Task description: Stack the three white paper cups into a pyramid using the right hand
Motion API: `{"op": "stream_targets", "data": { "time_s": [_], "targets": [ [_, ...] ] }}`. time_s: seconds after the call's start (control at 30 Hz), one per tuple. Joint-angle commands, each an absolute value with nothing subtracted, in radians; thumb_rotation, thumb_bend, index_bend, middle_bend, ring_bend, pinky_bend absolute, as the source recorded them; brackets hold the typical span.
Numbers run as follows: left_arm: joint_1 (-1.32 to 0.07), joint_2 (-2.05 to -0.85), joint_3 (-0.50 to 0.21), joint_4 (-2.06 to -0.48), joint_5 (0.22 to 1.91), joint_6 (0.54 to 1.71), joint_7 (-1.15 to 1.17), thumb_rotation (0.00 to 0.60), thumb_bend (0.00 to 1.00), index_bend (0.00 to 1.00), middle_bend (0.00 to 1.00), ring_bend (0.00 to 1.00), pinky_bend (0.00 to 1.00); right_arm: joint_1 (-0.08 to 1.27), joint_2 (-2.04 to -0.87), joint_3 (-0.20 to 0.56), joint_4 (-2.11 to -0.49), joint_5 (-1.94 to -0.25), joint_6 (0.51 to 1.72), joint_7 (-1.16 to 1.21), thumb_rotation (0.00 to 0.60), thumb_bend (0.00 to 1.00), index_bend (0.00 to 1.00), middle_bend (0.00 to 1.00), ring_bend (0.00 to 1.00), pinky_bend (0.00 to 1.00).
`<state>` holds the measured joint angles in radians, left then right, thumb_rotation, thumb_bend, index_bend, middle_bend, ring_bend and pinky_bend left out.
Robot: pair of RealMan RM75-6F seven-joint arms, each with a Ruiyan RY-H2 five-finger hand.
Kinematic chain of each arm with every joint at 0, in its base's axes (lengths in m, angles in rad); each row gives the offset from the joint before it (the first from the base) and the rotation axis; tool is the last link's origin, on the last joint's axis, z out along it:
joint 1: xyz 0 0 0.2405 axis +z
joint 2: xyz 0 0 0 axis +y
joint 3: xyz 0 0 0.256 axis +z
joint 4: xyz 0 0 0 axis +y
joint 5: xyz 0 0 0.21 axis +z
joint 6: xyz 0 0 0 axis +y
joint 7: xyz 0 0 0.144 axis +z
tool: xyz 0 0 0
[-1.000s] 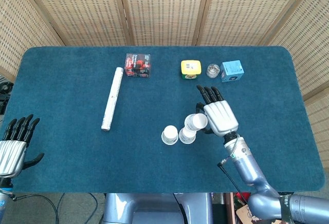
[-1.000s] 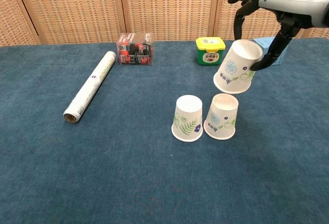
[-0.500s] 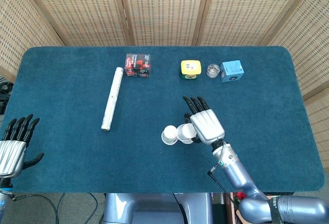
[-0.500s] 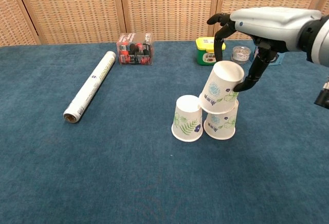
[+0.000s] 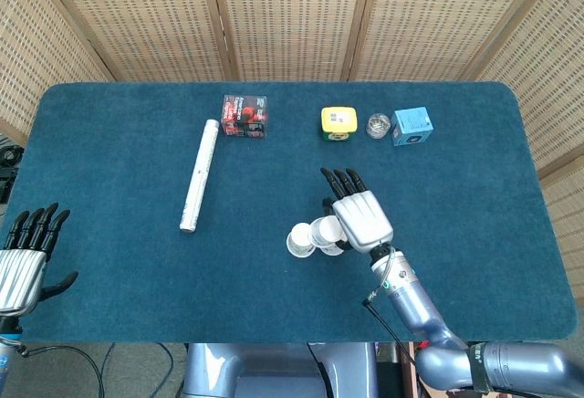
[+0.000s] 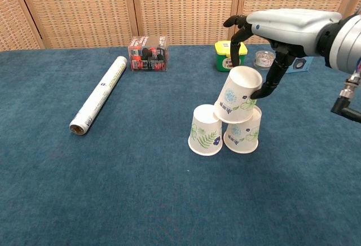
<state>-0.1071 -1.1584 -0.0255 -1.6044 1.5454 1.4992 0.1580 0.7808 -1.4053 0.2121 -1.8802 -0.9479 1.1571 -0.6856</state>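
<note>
Two white paper cups with leaf prints (image 6: 224,131) are standing upside down, side by side, on the blue tabletop (image 6: 113,189). The right hand (image 6: 265,31) is grasping the third white paper cup (image 6: 237,95), tilted, its rim resting across their tops. Only levelling and releasing seem left.

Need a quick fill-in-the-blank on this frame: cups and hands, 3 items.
1. The top cup is held by the ____ hand.
2. Two base cups stand upside ____ on the table.
3. The left hand holds ____.
4. The held cup sits ____, not level.

Missing: right; down; nothing; tilted
</note>
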Motion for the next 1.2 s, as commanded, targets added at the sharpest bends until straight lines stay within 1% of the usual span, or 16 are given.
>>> {"op": "stream_targets", "data": {
  "time_s": [0.03, 0.1, 0.13, 0.2, 0.3, 0.47, 0.77, 1.0, 1.1, 1.2],
  "targets": [
    [-0.107, -1.158, -0.025, -1.605, 1.546, 1.500, 0.158, 0.600, 0.21, 0.00, 0.00, 0.00, 0.00, 0.782, -1.401, 0.211, -1.884, -0.938, 1.156, -0.685, 0.600, 0.08, 0.53, 0.00, 0.00, 0.00],
    [-0.107, -1.158, -0.025, -1.605, 1.545, 1.500, 0.159, 0.600, 0.21, 0.00, 0.00, 0.00, 0.00, 0.782, -1.396, 0.207, -1.889, -0.933, 1.155, -0.689, 0.600, 0.08, 0.53, 0.00, 0.00, 0.00],
    [-0.107, -1.159, -0.025, -1.606, 1.546, 1.499, 0.160, 0.600, 0.21, 0.00, 0.00, 0.00, 0.00, 0.782, -1.394, 0.204, -1.893, -0.929, 1.154, -0.692, 0.600, 0.08, 0.51, 0.00, 0.00, 0.00],
    [-0.107, -1.159, -0.025, -1.606, 1.546, 1.498, 0.161, 0.600, 0.21, 0.00, 0.00, 0.00, 0.00, 0.782, -1.391, 0.202, -1.898, -0.923, 1.153, -0.692, 0.600, 0.08, 0.44, 0.00, 0.00, 0.00],
    [-0.107, -1.159, -0.024, -1.606, 1.546, 1.498, 0.162, 0.600, 0.21, 0.00, 0.00, 0.00, 0.00, 0.782, -1.387, 0.201, -1.906, -0.918, 1.154, -0.691, 0.600, 0.08, 0.38, 0.00, 0.00, 0.00],
    [-0.106, -1.159, -0.025, -1.606, 1.547, 1.500, 0.161, 0.600, 0.21, 0.00, 0.00, 0.00, 0.00, 0.786, -1.381, 0.202, -1.923, -0.918, 1.164, -0.694, 0.600, 0.08, 0.35, 0.00, 0.00, 0.00],
    [-0.104, -1.157, -0.026, -1.604, 1.546, 1.504, 0.152, 0.600, 0.21, 0.00, 0.00, 0.00, 0.00, 0.785, -1.358, 0.201, -1.938, -0.922, 1.201, -0.721, 0.600, 0.08, 0.34, 0.00, 0.00, 0.00],
    [-0.103, -1.154, -0.027, -1.603, 1.544, 1.507, 0.144, 0.600, 0.21, 0.00, 0.00, 0.00, 0.00, 0.723, -1.237, 0.208, -1.976, -0.929, 1.261, -0.674, 0.600, 0.08, 0.34, 0.00, 0.00, 0.00],
    [-0.102, -1.154, -0.026, -1.605, 1.548, 1.509, 0.147, 0.600, 0.21, 0.00, 0.00, 0.00, 0.00, 0.679, -1.172, 0.199, -1.985, -0.931, 1.273, -0.624, 0.600, 0.08, 0.32, 0.00, 0.00, 0.00],
    [-0.101, -1.156, -0.024, -1.608, 1.555, 1.513, 0.154, 0.600, 0.21, 0.00, 0.00, 0.00, 0.00, 0.617, -1.114, 0.170, -1.971, -0.977, 1.291, -0.545, 0.600, 0.08, 0.31, 0.00, 0.00, 0.00]
  ]
}}
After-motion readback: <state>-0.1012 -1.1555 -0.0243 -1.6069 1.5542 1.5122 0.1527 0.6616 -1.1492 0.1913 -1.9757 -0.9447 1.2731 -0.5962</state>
